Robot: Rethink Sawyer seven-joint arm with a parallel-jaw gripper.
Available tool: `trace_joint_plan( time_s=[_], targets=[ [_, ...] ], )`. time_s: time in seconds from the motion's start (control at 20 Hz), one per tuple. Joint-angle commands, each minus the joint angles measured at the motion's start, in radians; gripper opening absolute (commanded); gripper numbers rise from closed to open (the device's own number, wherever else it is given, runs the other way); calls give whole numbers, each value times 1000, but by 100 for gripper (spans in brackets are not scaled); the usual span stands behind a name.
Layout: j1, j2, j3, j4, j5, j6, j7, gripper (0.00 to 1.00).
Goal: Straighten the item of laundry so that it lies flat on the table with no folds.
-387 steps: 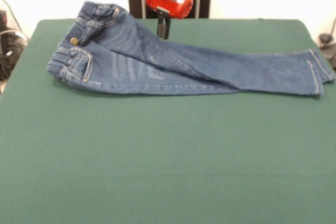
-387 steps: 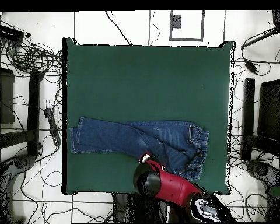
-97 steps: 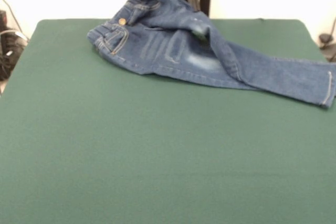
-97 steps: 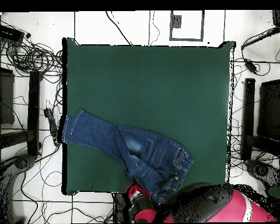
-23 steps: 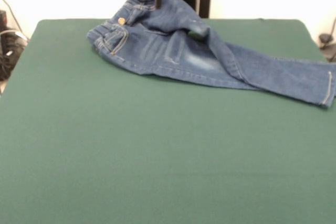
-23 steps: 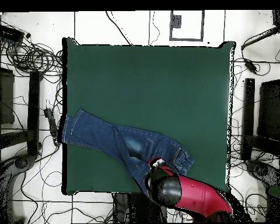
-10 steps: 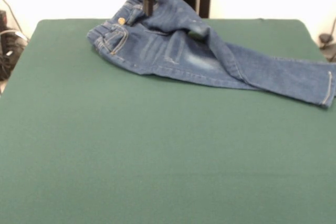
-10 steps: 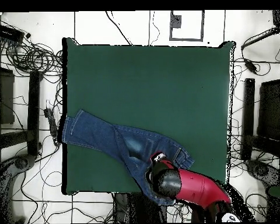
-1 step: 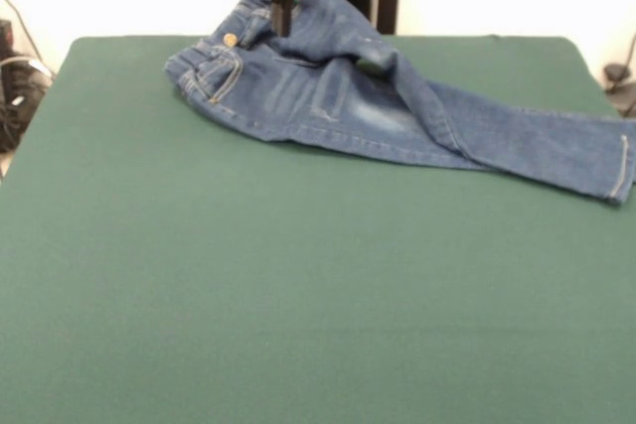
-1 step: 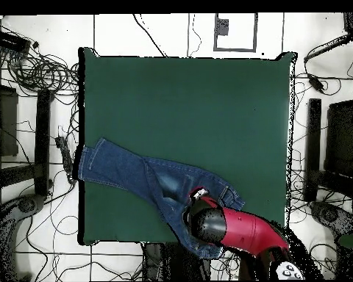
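mostly bare green table (image 9: 298, 325), jeans (image 9: 397, 116) at edge, cables (image 10: 32, 70) on floor

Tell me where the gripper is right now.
In the front view the gripper is at the top, left of centre, raised above the waistband end of the jeans, right of their brass button.

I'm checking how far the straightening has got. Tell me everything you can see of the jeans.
The jeans are small, blue denim with orange stitching, a brass button and pale faded thighs. They lie slantwise near one edge of the green table, not flat: one leg is folded over the other, the waist end is bunched and overhangs the table's edge, and the cuffs reach the side edge. The gripper is raised above the waistband; its grip is unclear.
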Motion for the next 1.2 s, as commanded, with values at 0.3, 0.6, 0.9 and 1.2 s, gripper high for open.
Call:
trace_joint_plan(
  time_s=[0.3,0.6,0.9,1.2],
  targets=[
    [14,227,51,-161,-63,-170,25,0],
    [6,277,33,-170,-119,-267,20,0],
    [-62,305,72,-192,-223,-228,-66,0],
    [-121,302,135,-222,-352,-231,-111,0]
  ],
)
